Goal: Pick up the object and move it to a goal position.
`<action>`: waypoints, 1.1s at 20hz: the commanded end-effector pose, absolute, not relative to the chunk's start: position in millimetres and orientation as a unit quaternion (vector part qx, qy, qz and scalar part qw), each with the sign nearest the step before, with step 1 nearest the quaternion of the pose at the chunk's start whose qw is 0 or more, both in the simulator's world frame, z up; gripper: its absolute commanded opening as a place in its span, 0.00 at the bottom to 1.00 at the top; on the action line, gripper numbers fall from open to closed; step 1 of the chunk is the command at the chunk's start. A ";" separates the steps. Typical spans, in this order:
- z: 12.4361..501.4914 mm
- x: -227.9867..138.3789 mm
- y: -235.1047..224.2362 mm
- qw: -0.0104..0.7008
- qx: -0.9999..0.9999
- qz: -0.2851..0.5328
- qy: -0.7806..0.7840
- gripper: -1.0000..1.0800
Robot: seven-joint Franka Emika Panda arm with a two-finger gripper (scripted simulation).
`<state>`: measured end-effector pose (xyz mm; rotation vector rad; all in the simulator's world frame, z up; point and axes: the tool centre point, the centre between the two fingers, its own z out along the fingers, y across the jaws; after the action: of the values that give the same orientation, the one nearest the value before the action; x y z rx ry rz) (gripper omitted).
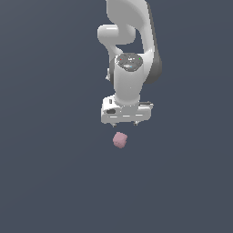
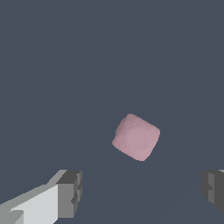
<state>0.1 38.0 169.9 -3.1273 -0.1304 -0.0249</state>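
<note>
1. While the gripper point(image 1: 127, 124) hangs at frame centre of the exterior view, the cube point(image 1: 120, 140) lies just below it and slightly toward the exterior view's left, apart from it, on the plain dark ground point(image 1: 45, 182).
2. Seen from the wrist, the two fingers point(image 2: 70, 192) stand wide apart at opposite edges of the picture: the pincer is released and grasps nothing.
3. The cube point(image 2: 136, 137) shows near the wrist picture's centre, turned at an angle to the fingers, with clear ground between it and either one.
4. Step in hand, as judged: the approach before the pick; no lift has begun and no goal marker is visible.
5. Next move, as judged: bring the fingers to either side of the cube, perhaps turning the wrist to meet flat faces, descend, then close.
</note>
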 end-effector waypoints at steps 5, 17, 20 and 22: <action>162.6 1.1 36.5 0.006 -1.000 -0.007 -0.019 0.96; 123.9 5.5 28.2 0.006 -0.994 -0.002 0.105 0.96; 112.7 6.3 25.5 0.004 -0.990 -0.001 0.140 0.96; 106.5 6.7 23.9 0.003 -0.987 -0.001 0.160 0.96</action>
<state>6.2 25.2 111.4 -3.1010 0.4488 -0.0024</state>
